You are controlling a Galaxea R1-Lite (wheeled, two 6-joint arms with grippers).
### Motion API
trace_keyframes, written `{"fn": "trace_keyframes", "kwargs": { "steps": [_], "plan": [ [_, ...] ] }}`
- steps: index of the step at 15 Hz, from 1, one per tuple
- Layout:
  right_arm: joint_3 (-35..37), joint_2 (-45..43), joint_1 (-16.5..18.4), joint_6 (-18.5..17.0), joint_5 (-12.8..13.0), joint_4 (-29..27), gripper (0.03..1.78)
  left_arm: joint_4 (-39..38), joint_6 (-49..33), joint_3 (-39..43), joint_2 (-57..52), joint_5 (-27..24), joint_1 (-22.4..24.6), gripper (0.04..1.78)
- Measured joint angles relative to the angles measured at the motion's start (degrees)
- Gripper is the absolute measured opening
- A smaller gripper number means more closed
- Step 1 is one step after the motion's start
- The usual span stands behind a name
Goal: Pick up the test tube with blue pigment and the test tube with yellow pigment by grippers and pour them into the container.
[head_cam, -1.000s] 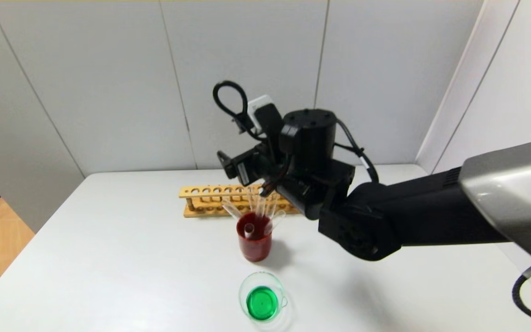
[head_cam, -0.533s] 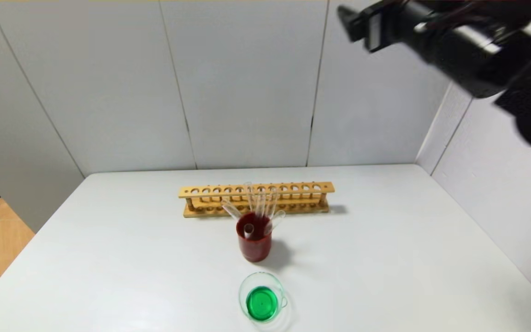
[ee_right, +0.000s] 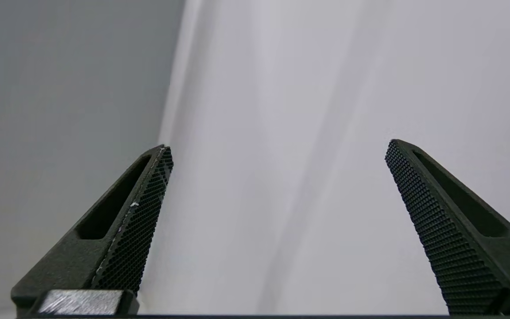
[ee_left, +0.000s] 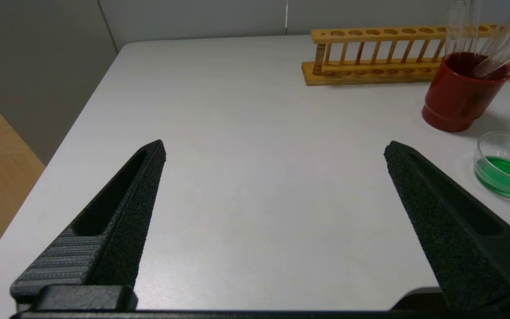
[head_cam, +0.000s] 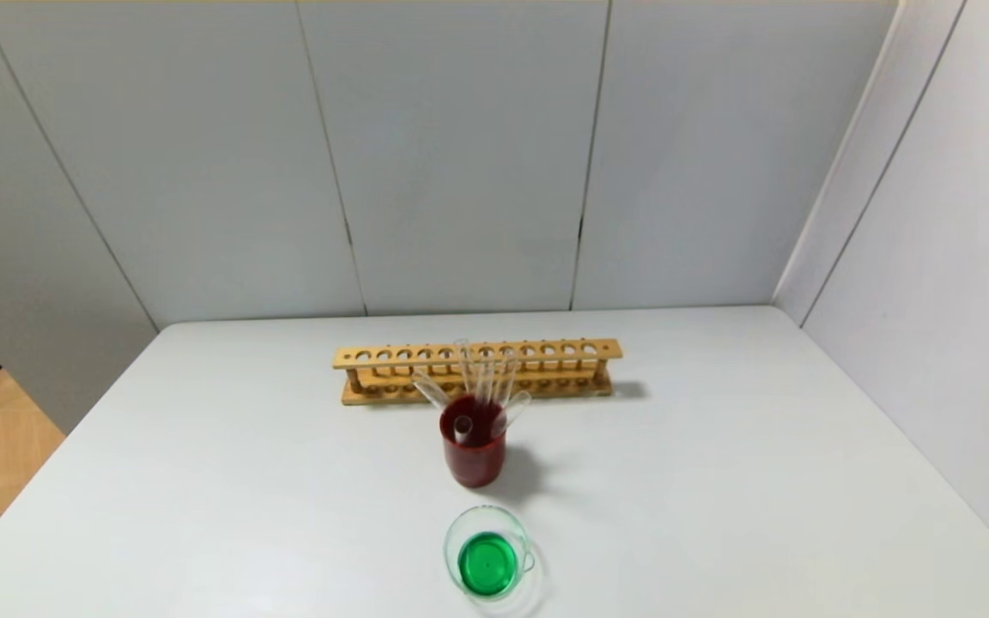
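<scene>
The container (head_cam: 486, 513), a low clear glass beaker, holds green liquid near the table's front edge; it also shows in the left wrist view (ee_left: 499, 145). No tube with blue or yellow pigment shows; the only tubes (head_cam: 483, 378) look colourless and lean in a red beaker (head_cam: 473, 459). Neither arm is in the head view. My left gripper (ee_left: 275, 145) is open and empty over the table's bare left part, well apart from the container. My right gripper (ee_right: 278, 145) is open and empty, facing a blank grey-white wall.
A wooden test tube rack (head_cam: 383, 356) with empty holes stands behind the red beaker (ee_left: 454, 106), also seen in the left wrist view (ee_left: 370, 33). The white table (head_cam: 718, 481) sits in a corner of grey wall panels; its left edge drops to a wooden floor.
My right arm has lifted from above the rack, swung up to the right, and left the head view. The beakers, tubes and rack have not moved.
</scene>
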State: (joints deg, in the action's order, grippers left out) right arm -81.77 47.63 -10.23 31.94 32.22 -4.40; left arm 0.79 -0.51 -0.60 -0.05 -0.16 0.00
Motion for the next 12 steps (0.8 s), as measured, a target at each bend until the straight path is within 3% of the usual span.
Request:
{"fn": "trace_keyframes", "kwargs": {
  "steps": [3, 6, 7, 9, 11, 12],
  "plan": [
    [9.53, -15.1, 5.63, -5.6, 0.57, -11.64, 1.75, -0.02, 0.02, 0.02, 0.0, -0.02, 0.0, 1.75],
    [21.31, -26.21, 7.86, -16.53, -1.83, -14.45, 1.75, 0.0, 0.02, 0.02, 0.0, -0.02, 0.0, 1.75],
    [24.53, -29.68, 8.45, -21.08, -4.41, -14.53, 1.75, 0.0, 0.05, 0.02, 0.0, 0.0, 0.0, 1.75],
    [29.38, -36.19, 9.44, -28.75, -12.13, -13.62, 1.75, -0.02, 0.02, 0.0, 0.0, 0.0, 0.0, 1.75],
    [36.35, -42.26, 9.98, -33.73, -21.14, -11.75, 1.75, -0.02, 0.05, 0.0, 0.0, -0.02, 0.0, 1.75],
    [40.81, -44.11, 10.09, -36.1, -23.99, -9.95, 1.75, 0.0, 0.02, 0.0, 0.0, 0.0, 0.0, 1.75]
  ]
}}
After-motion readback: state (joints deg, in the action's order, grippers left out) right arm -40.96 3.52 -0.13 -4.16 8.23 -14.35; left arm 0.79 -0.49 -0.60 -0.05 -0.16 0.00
